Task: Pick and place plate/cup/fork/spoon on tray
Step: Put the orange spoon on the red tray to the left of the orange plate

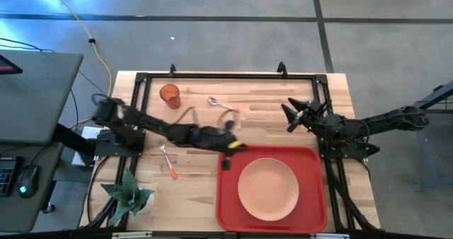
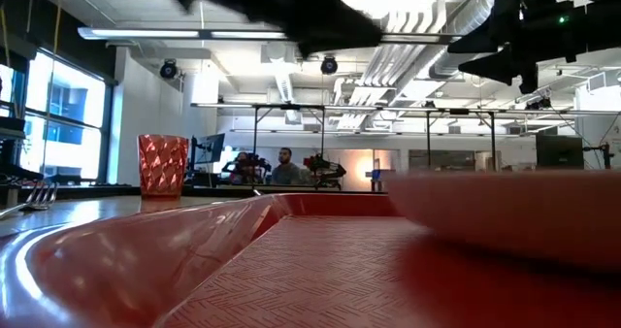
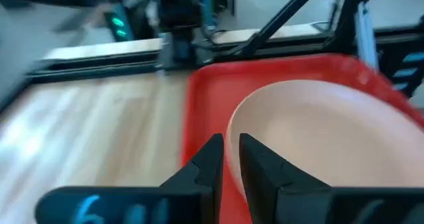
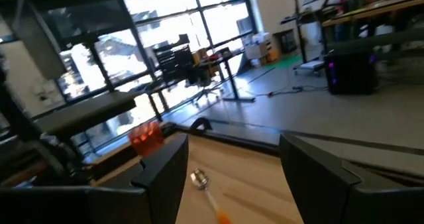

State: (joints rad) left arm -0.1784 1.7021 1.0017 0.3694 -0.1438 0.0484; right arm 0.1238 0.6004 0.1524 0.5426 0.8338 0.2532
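Your two arms are dark, near black, built of slim jointed segments with cabling along them. The left pincer has two black wedge-shaped fingers, and a yellow patch sits near its wrist (seen from above). The right pincer shows broad, flat black fingers.

Left gripper: arm extended to 3 o'clock, fingers nearly together. Right gripper: raised, pointing 9 o'clock, fingers spread.
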